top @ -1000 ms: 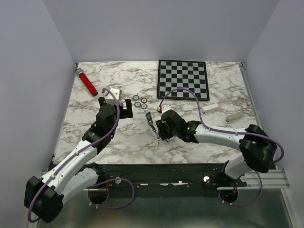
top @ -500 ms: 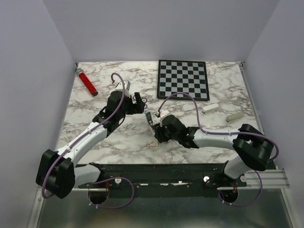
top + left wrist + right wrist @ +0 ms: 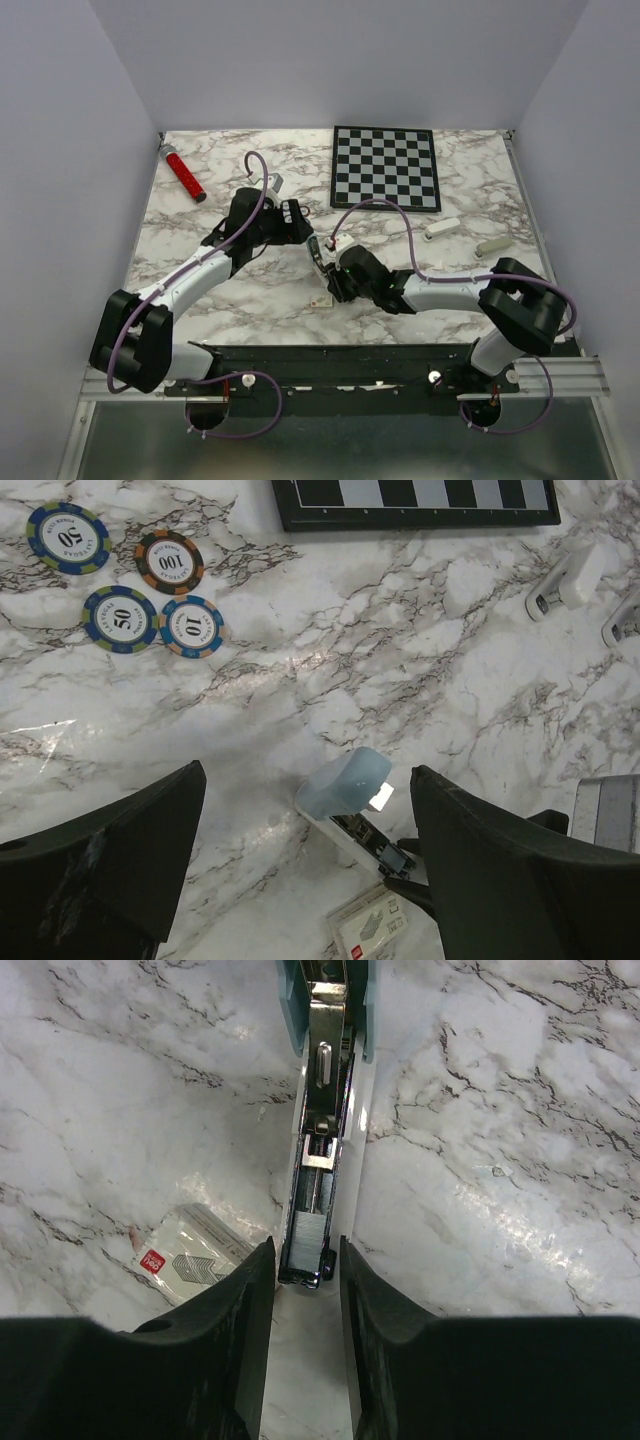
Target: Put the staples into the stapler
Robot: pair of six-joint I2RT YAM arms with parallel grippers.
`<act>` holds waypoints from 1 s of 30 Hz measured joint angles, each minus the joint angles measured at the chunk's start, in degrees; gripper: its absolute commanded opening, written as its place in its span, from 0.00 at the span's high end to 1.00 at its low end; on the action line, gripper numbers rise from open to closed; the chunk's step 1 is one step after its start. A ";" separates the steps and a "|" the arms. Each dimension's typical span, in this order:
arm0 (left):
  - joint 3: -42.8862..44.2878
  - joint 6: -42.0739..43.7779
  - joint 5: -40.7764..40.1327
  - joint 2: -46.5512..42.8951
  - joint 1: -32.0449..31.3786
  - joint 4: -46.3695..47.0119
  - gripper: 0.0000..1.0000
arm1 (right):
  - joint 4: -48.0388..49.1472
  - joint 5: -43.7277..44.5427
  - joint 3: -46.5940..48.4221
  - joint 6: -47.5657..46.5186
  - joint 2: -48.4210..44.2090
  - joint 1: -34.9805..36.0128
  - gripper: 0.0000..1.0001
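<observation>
From above, the stapler [image 3: 317,253] lies on the marble counter [image 3: 200,280] between the two arms, in front of the chessboard [image 3: 385,167] and well apart from it. The right end effector [image 3: 333,283] sits at the stapler's near end, with the small cream box [image 3: 320,300] just beside it. The left end effector [image 3: 297,222] hovers just beside the far end. How far either one is open is too small to read here.

The left wrist camera looks down on the light blue top [image 3: 345,782], which stands raised off the white base with metal showing underneath. The left fingers [image 3: 100,870] stand wide apart at either side of the view and hold nothing. Four poker chips [image 3: 120,618] lie well away at upper left.

The right wrist camera sights along the opened stapler. Its fingers [image 3: 225,1340] lie against both sides of the white base, so this end effector looks to have hold of the stapler. A silvery strip, the staples [image 3: 303,1232], sits in the metal channel at the near end. I cannot tell whether it is fully down.

As I read it, the strip is in and loading is nearly done, with only the shutting left. The next move likely calls for the right end effector to steady the base while the left one presses the raised blue top closed, square on, so the base doesn't twist and the strip doesn't ride up
</observation>
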 measured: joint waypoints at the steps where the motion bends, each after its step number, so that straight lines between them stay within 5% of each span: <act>1: 0.00 0.17 0.98 0.31 0.20 0.28 0.10 | 0.11 0.00 -0.02 -0.11 0.20 0.00 0.63; 8: -0.17 2.56 6.88 2.01 1.36 3.13 0.13 | 0.35 0.68 -0.07 -0.68 0.76 0.00 0.77; 30: -4.76 7.15 13.86 4.33 1.60 11.15 0.51 | 0.35 1.22 -0.07 -1.60 0.81 0.04 0.80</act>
